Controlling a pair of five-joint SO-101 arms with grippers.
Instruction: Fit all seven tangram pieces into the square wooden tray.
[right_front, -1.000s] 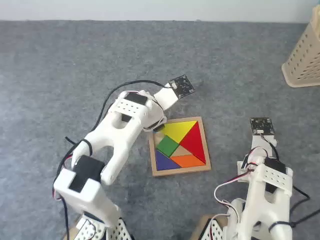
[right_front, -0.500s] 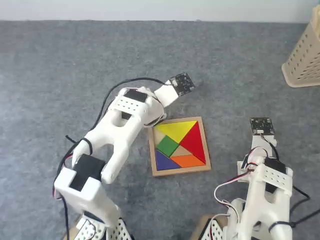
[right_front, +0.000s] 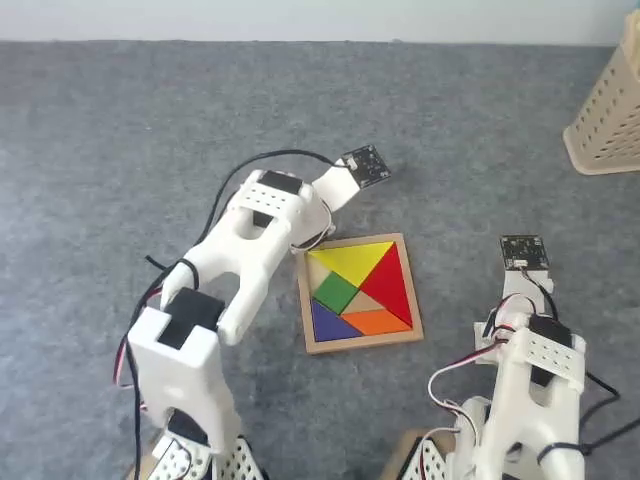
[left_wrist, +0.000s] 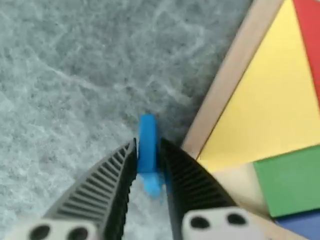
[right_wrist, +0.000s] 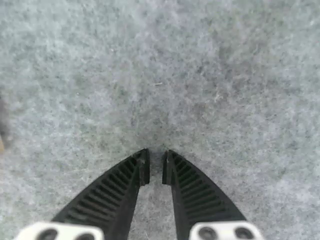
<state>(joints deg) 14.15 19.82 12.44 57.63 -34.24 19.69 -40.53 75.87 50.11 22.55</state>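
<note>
Left wrist view: left hand (left_wrist: 147, 144) pinches the blue piece (left_wrist: 147, 127) upright, just outside the tray (left_wrist: 232, 65).

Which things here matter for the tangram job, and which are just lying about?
Job: wooden tray; coloured pieces seated in it; light blue piece, gripped by left claw.
Lying about: beige perforated basket; right claw, empty over carpet.
</note>
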